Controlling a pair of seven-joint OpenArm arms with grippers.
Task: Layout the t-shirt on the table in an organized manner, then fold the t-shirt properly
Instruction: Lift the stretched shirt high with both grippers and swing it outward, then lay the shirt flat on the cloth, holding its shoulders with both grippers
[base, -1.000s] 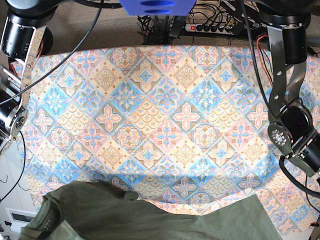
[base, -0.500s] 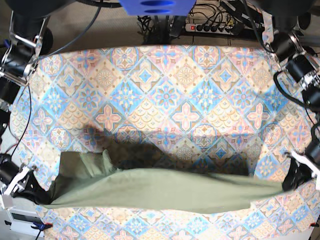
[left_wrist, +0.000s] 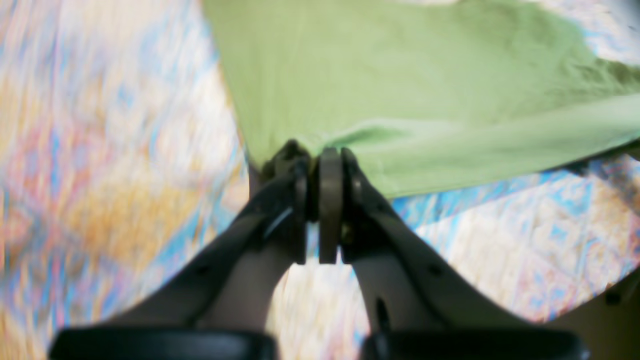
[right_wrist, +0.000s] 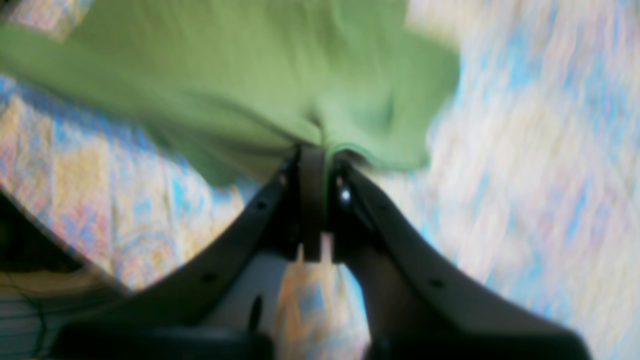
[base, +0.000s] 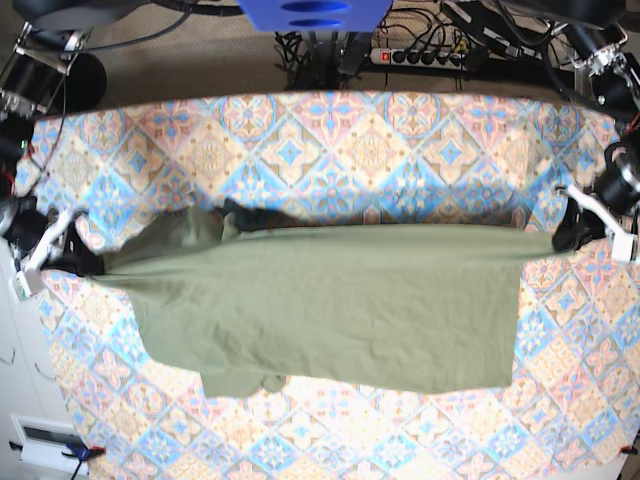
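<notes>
One shirt (base: 330, 305) stretched between two grippers over the table (base: 330, 150).

No writing or label can be read, perhaps because of blur. The left gripper (left_wrist: 320, 160) and right gripper (right_wrist: 312, 150) are each clamped on a shirt corner; one green shirt is spread mid-table.

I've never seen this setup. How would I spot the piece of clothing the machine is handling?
Look at the big table covered in pink, blue and cream floral tiles. Stretched across its middle between the two grippers is the t-shirt, plain olive green, the only unpatterned thing there.
</notes>
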